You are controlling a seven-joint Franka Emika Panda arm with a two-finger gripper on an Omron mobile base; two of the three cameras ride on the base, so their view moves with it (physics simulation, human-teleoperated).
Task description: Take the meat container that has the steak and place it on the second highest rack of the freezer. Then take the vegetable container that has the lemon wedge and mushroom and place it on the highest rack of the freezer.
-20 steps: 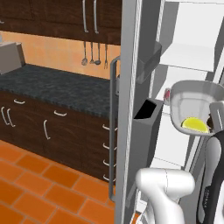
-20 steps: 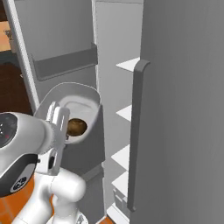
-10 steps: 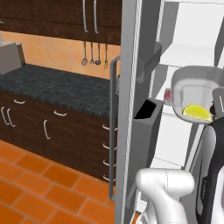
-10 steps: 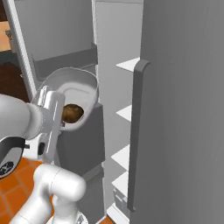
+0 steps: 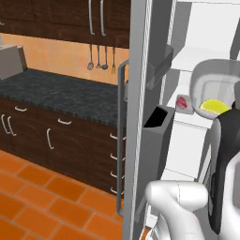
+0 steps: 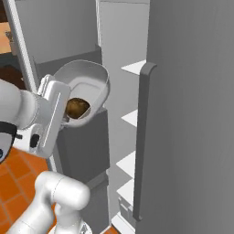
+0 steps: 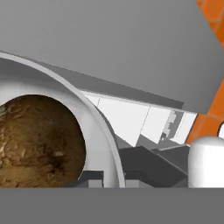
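Clearly the pincer (image 6: 68, 119) is clamped on the vegetable container's (image 6: 89, 87) near rim, mushroom (image 6: 77, 108) just beside it.

Two see-through plastic trays are in view: the vegetable container (image 5: 216, 89), raised in front of the open freezer (image 6: 183, 114), and the meat container (image 5: 185, 104) on a white shelf inside. One lemon wedge (image 5: 214, 106) and one mushroom (image 6: 77, 108) sit in the raised tray; one steak (image 5: 182, 101) lies in the other. Four white shelf edges (image 6: 135, 67) step down the freezer interior in the right base view, though the lowest may be a drawer. Four utensils (image 5: 101, 64) hang on the orange wall. One freezer bar handle (image 5: 122, 136) stands upright
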